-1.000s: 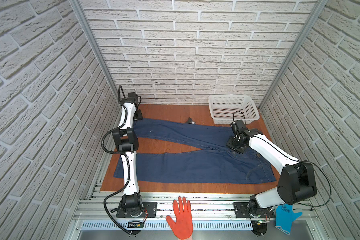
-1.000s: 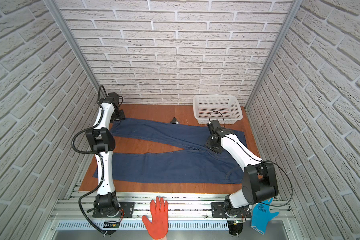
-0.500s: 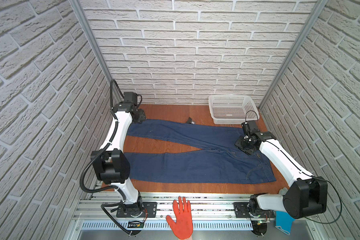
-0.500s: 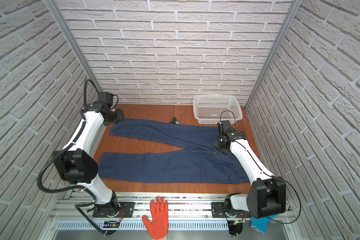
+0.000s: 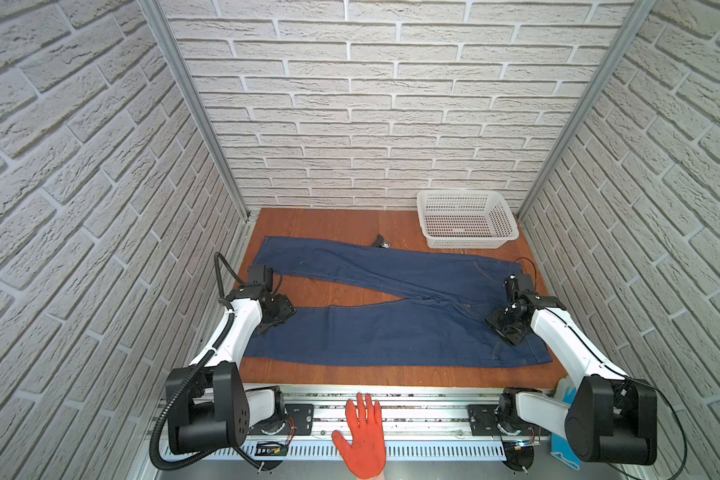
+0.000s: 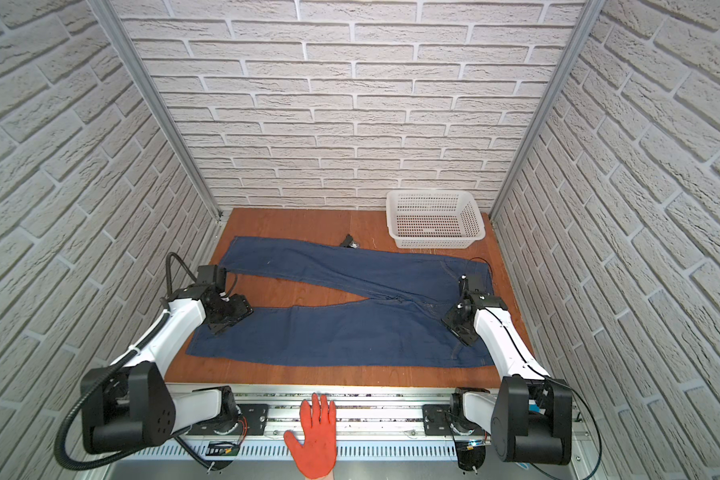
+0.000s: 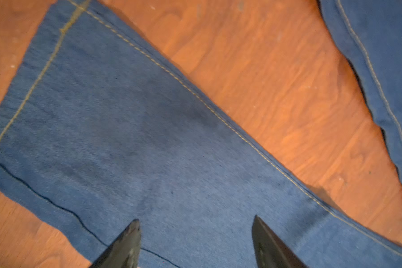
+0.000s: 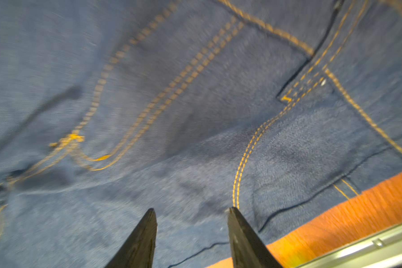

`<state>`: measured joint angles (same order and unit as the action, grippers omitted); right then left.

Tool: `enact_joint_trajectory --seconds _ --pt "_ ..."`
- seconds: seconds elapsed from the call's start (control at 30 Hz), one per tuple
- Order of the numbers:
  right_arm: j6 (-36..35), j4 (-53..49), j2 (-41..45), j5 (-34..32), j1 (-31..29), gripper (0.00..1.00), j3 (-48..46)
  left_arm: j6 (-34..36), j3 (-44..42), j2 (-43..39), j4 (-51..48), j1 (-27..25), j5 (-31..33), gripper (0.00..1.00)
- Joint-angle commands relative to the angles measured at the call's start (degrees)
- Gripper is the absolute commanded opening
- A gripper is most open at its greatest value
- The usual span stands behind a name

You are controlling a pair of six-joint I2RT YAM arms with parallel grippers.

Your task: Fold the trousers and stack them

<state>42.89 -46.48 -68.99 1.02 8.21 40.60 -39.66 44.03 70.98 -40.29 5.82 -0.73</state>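
Vs. one second ago: both arms have drawn back toward the near edge. The left arm [image 5: 242, 332], then stretched to the far-left hem, is now over the hem end of the near leg. The right arm [image 5: 566, 336], then over the crotch, is now nearer the waist on the right. The lay of the trousers [image 5: 391, 332] is unchanged. The orange-gloved hand [image 5: 362, 436] rests on the front rail as before.

Left fingers [image 7: 125, 246]: spread apart above flat denim, nothing between them. Right fingers [image 8: 142, 239]: also apart, over the stitched seat area near the waist edge, holding nothing; this view is blurred.

Trousers: flat and unfolded on the desk [image 5: 329, 224]. The long axis runs left to right in both top views, with the waist at the right and the hems at the left. The legs splay in a V: the far leg angles to the far left and the near leg runs along the near edge, with bare desk between them. A white basket [image 5: 466, 243] stands in the far-right corner, just beyond the waist.
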Motion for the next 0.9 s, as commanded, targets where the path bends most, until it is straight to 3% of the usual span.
enact_joint_trajectory --seconds 0.0,0.33,0.63,0.87 --pt "-0.3 4.1 -2.5 2.8 2.3 0.52 -2.7 -1.9 -2.3 1.0 5.0 1.7 -0.9 0.75" --pt "-0.5 3.5 -5.1 4.2 8.8 0.52 -8.4 -3.8 -8.9 7.5 10.4 7.4 0.5 0.76" --pt "-1.4 -5.7 5.7 3.4 9.8 0.52 -10.6 -3.9 -9.6 1.5 5.9 12.4 5.0 0.76" --pt "1.1 -8.4 11.0 4.9 9.7 0.5 -4.2 -4.0 -6.7 -3.1 5.1 12.8 -0.8 0.75"
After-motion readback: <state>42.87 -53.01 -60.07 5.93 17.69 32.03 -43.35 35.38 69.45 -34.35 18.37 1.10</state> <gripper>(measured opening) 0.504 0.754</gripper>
